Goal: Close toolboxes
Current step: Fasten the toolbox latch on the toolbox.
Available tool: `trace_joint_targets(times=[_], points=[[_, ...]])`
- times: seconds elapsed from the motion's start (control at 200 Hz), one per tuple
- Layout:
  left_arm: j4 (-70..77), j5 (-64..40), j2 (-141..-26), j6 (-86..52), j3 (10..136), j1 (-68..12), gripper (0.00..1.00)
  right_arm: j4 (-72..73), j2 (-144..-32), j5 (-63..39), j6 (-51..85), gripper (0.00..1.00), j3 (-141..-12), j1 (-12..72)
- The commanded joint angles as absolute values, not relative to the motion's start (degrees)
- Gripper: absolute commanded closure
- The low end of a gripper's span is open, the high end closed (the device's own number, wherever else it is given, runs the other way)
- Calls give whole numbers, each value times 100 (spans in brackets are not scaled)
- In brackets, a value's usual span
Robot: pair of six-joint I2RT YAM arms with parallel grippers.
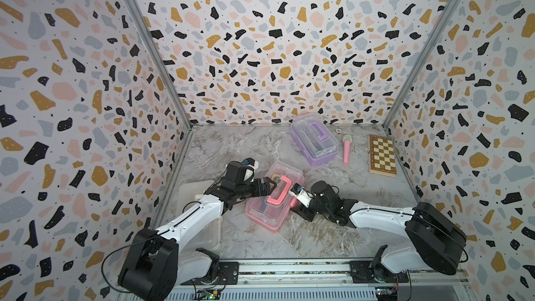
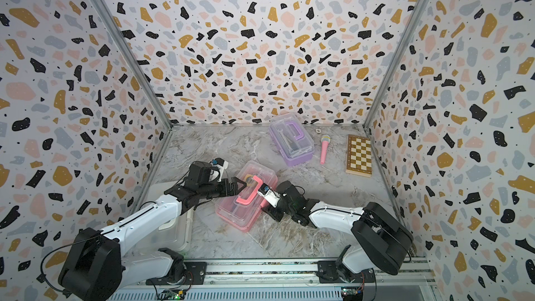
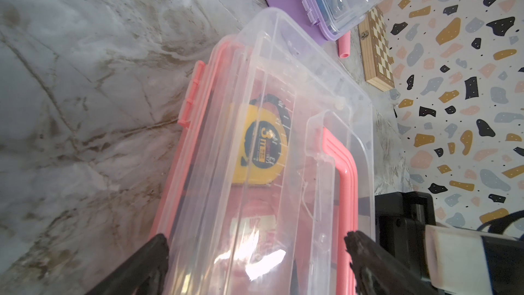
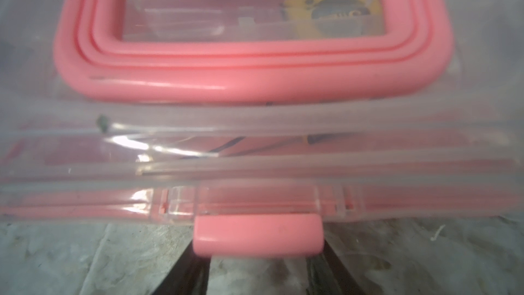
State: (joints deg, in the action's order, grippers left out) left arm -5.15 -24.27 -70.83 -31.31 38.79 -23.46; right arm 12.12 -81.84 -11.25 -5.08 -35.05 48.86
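The pink toolbox [image 1: 265, 215] lies slantwise on the marble table [image 1: 231, 146], in the front middle, between the 2 arms. Its clear lid is down and its pink handle [image 1: 279, 194] lies flat on the lid. A yellow tape measure [image 3: 263, 146] shows through the lid.

The left gripper [image 1: 267, 185] is over the left long side of the lid, with its jaws wide apart. In the left wrist view, its 2 dark fingers [image 3: 154, 259] stand at both sides of the lid top, 1 near the outer edge and 1 near the handle.

The right gripper [image 4: 259, 265] is low at the opposite long edge, at the pink latch [image 4: 258, 235]. Its jaws are about half apart, at the 2 ends of the latch. Whether they press it, I cannot tell.

The purple toolbox [image 1: 315, 143] stands near the back wall with its lid down. A pink microphone [image 1: 346, 150] lies just beside it, and a chessboard [image 1: 382, 156] lies along the right wall. The white toolbox [image 2: 165, 235] is at the left edge, partly under the left arm.

Bare marble is open at the back left and in front of the pink toolbox.
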Motion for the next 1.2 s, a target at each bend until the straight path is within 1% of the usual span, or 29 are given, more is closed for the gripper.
trace_joint_targets(times=[0.0,0.21,0.31,0.576,0.716,0.856,0.921,0.956,1.046,1.192], points=[[-912,-2248,-7257,-2984,3759,-2430,1,759,-8047,-1131,-593,65,-3866,4881],[-1228,-1905,-7305,-2836,3845,-2562,0,274,-8136,-1215,-615,65,-4279,4885],[-1278,-1799,-7316,-2794,3867,-2614,1,10,-8241,-1282,-648,66,-4519,4882],[-1274,-1784,-7335,-2762,3885,-2663,2,-185,-8748,-1525,-789,69,-5053,4891],[-1275,-1775,-7332,-2753,3885,-2663,2,-183,-8923,-1556,-869,71,-5153,4890],[-1299,-1733,-7296,-2752,3900,-2663,2,-390,-8943,-1447,-896,70,-5121,4885],[-1328,-1669,-7266,-2785,3918,-2665,2,-378,-8871,-1353,-866,64,-5052,4886],[-1352,-1631,-7248,-2806,3928,-2663,1,-356,-8820,-1303,-850,57,-5001,4882],[-1439,-1511,-7207,-2848,3973,-2666,0,-274,-8642,-1197,-782,43,-4857,4881],[-1525,-1463,-7104,-2940,4042,-2663,1,-274,-8268,-1047,-621,27,-4557,4886]])
